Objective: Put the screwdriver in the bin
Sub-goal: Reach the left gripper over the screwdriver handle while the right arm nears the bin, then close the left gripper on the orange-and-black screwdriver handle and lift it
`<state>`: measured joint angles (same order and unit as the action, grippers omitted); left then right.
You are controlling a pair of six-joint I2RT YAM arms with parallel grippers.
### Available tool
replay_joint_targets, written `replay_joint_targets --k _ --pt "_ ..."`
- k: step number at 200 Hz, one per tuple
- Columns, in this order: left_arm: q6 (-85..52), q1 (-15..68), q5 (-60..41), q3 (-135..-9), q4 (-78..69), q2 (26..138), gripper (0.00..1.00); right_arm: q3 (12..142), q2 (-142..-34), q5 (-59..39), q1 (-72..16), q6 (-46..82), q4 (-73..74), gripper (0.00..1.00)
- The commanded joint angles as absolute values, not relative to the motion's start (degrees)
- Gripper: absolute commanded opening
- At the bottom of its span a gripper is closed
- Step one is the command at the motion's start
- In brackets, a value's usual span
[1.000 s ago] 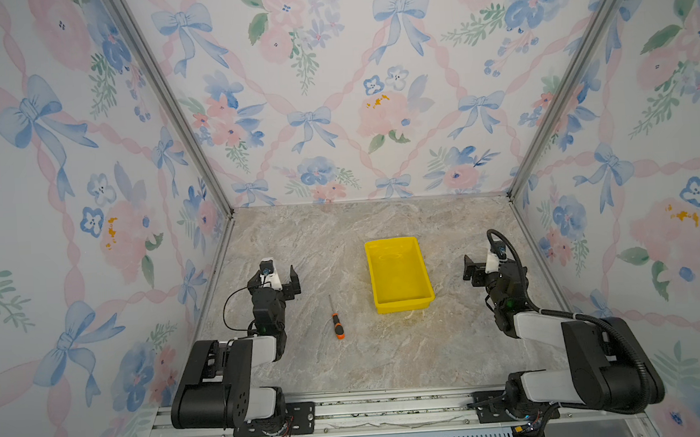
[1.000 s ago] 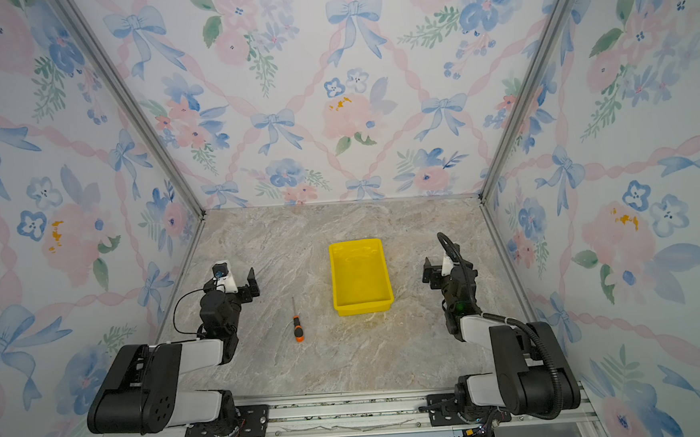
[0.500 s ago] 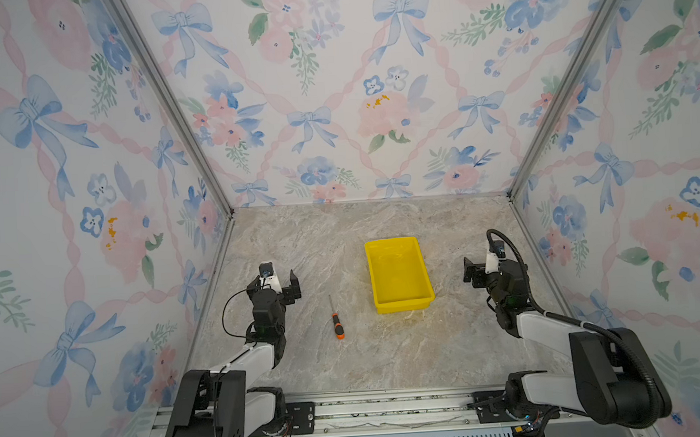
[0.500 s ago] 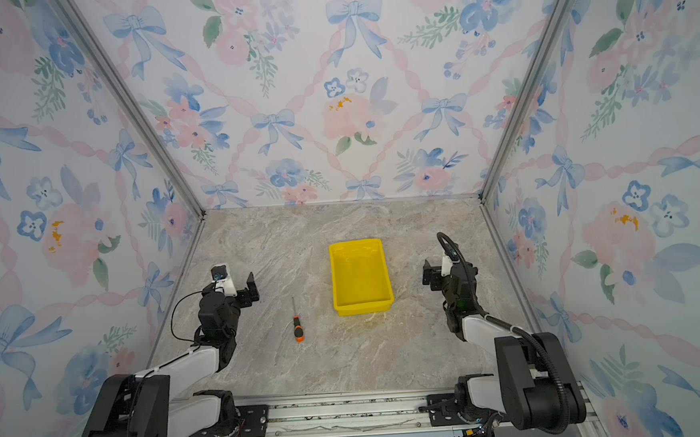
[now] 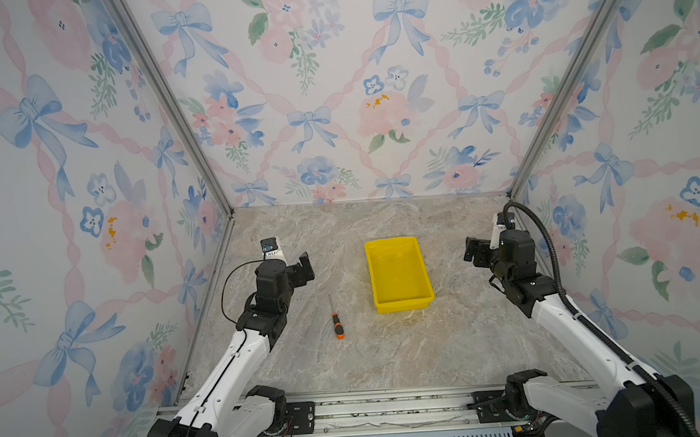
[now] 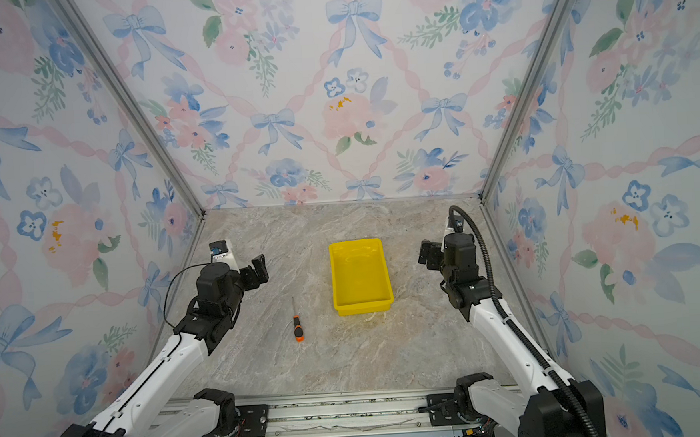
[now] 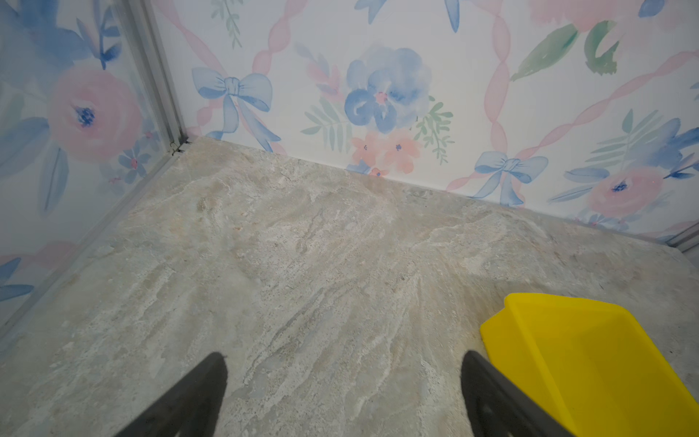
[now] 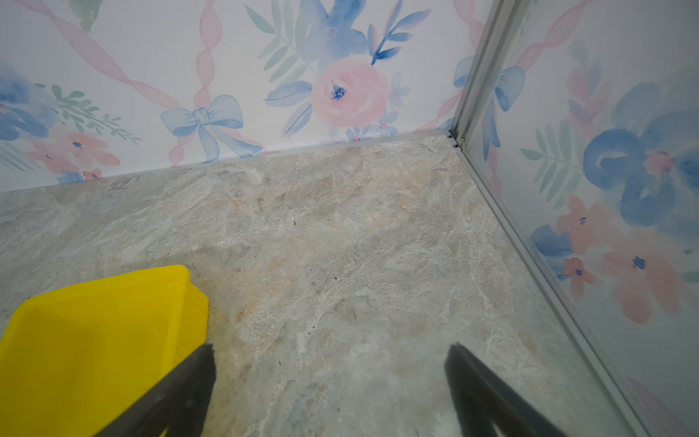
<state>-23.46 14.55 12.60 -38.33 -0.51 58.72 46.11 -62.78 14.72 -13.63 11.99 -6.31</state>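
entry: put the screwdriver in the bin, opening phase.

change over the last second: both arms have unfolded from a tucked pose at the rail. the forearms now stretch out over the table (image 5: 389, 350), and the wrists sit higher and a little further forward. nothing on the table has shifted.

left gripper (image 5: 301, 268): released, jaws spread wide. its wrist view shows both fingertips (image 7: 217, 365) with only bare marble between them. it hangs above the table, to the left of the screwdriver (image 5: 336, 321) and further back, well apart from it.

right gripper (image 5: 477, 253): also released and empty, the fingers wide apart in its wrist view. it hangs to the right of the bin (image 5: 403, 306), not touching it.

the screwdriver lies flat on the marble in both top views, orange-and-black handle toward the rail, shaft pointing at the back wall. it sits near the bin's near-left corner, apart from it (neither wrist camera sees it, only a corner of the bin (image 7: 590, 359)).

the bin is empty.

judgement: the arms are only getting ready, and the pick has not begun. the left arm looks the likelier one to take it, since the tool lies on its side. it would need to swing in toward the middle, come back toward the rail and drop over the handle.

risk: the tool is thin and lies low, so a shallow grasp may slip off it.
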Motion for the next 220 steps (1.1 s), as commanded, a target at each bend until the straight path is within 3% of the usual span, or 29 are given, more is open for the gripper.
replay_joint_targets --k 1,78,105,142,220 --pt "-32.7 15.8 7.8 -41.5 14.7 61.5 0.97 49.9 -64.6 17.5 -17.8 15.8 -15.2 0.97" --pt "-46.1 26.7 4.0 -45.6 25.2 67.6 0.97 65.9 -77.4 16.7 -29.5 13.7 -27.2 0.97" --pt "-48.6 30.4 6.9 -44.7 28.9 68.7 0.87 67.5 -79.4 15.4 -31.9 13.2 -28.4 0.97" --pt "-51.3 33.3 7.8 -42.6 29.7 70.6 0.84 68.0 -81.2 13.5 -32.5 12.6 -28.9 0.97" --pt "-54.1 38.8 9.9 -40.7 29.6 78.5 0.65 66.7 -80.6 10.3 -32.4 11.7 -26.7 0.97"
